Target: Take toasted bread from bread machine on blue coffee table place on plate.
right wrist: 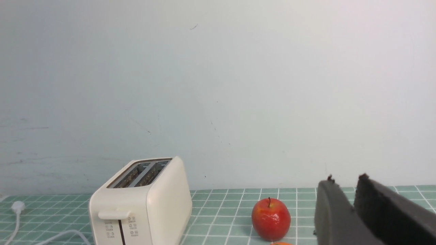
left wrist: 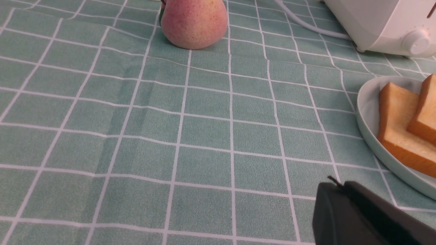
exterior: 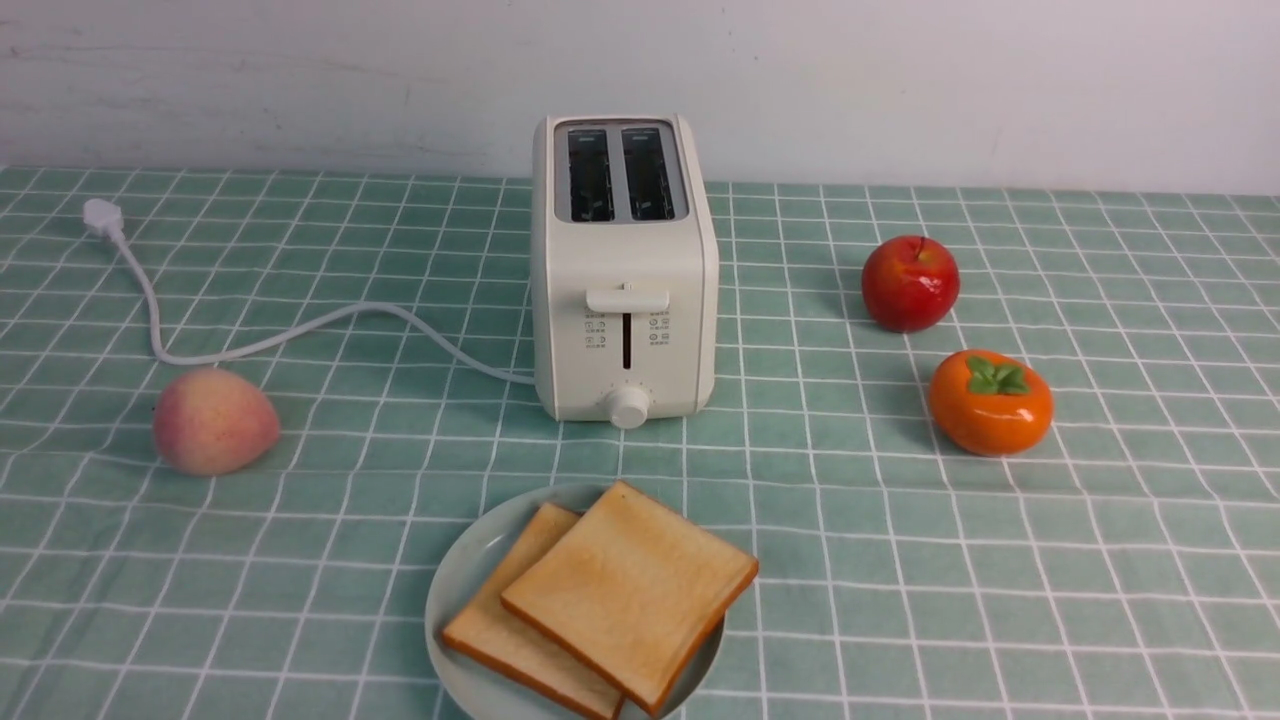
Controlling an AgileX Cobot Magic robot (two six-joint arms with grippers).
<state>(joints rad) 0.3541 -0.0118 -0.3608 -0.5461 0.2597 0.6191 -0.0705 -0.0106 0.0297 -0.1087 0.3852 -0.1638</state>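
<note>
Two slices of toasted bread lie overlapping on the plate [exterior: 455,590] at the front middle of the blue coffee table [exterior: 900,560]: the upper slice [exterior: 630,590] rests across the lower one [exterior: 510,620]. The bread machine [exterior: 625,260] stands behind the plate, both slots dark and empty, lever up. Neither gripper shows in the front view. In the left wrist view my left gripper [left wrist: 340,185] is shut and empty, low over the cloth beside the plate [left wrist: 366,109] and toast [left wrist: 398,126]. In the right wrist view my right gripper [right wrist: 345,177] has a narrow gap, is empty, and is raised facing the wall, with the bread machine [right wrist: 146,204] ahead.
A peach [exterior: 213,420] lies left of the bread machine, whose white cord [exterior: 300,335] runs to a plug [exterior: 102,215] at the far left. A red apple [exterior: 910,283] and an orange persimmon [exterior: 990,402] sit to the right. A white wall closes the back.
</note>
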